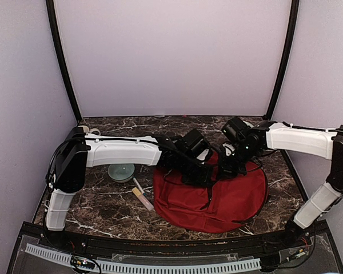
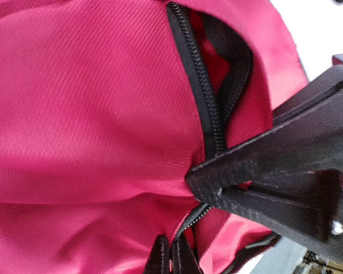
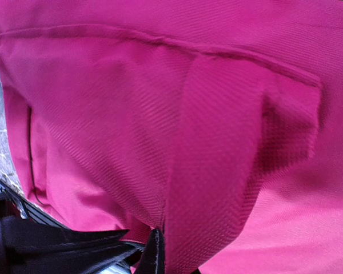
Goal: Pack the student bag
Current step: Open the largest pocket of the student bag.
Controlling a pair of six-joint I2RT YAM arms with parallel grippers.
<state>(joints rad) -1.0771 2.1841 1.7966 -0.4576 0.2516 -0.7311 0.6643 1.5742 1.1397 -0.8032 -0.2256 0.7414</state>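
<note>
Left pincer point(image 2: 170, 260) and right pincer point(image 3: 157, 254) tight on student bag point(image 1: 217, 205) fabric, both arms low and inward.

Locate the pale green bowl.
In the top view, the bowl sits left of centre, beneath the left arm, just left of the student bag.

My work table point(image 1: 103, 208) has a dark brown, marble-patterned top with white veins. A dark-red student bag point(image 1: 228, 200) lies flat on its right half, towards the near edge. Left of it sits a pale green bowl point(image 1: 121, 171). Two slim pen-like sticks point(image 1: 142, 195) lie just beside the bag's left edge.
</note>
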